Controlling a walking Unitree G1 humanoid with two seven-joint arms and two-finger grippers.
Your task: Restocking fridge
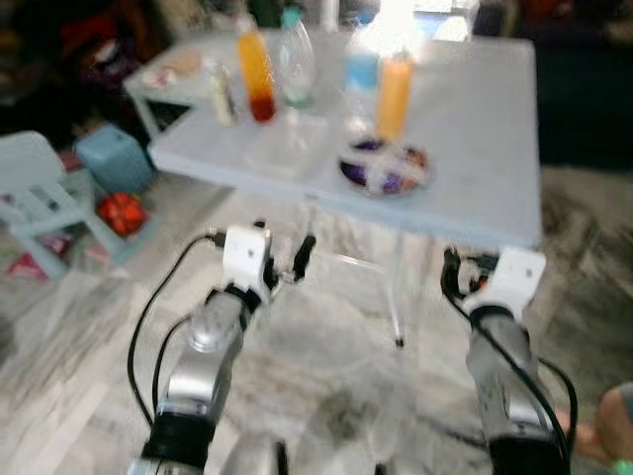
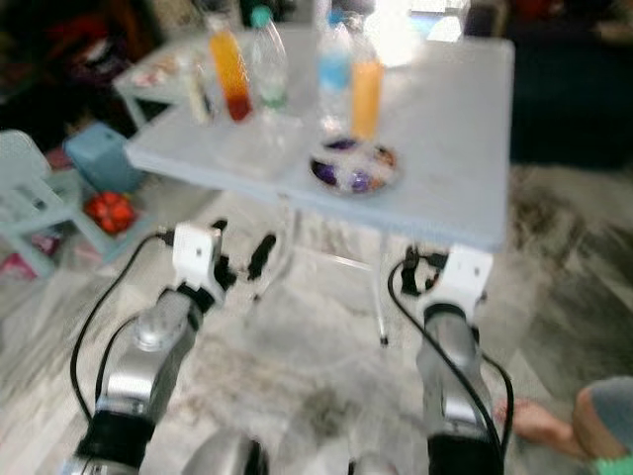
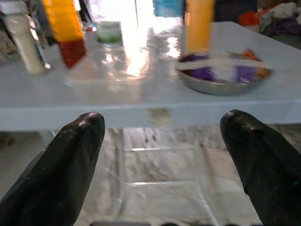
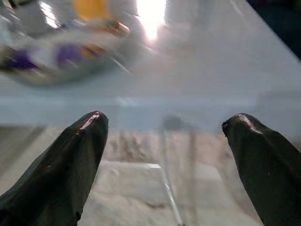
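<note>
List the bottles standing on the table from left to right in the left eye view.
Small pale bottle → orange-and-red bottle → clear bottle with green cap → blue-labelled bottle → orange bottle, on the table.

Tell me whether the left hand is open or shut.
Open: the left hand has both black fingers spread wide, nothing between them, below the table edge.

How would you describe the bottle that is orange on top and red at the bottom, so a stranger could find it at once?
Start at the pale blue table ahead of the robot. A row of bottles stands on its far left part. The two-tone bottle is second from the left, between a small cream bottle and a clear bottle; no other bottle has two colours.
</note>
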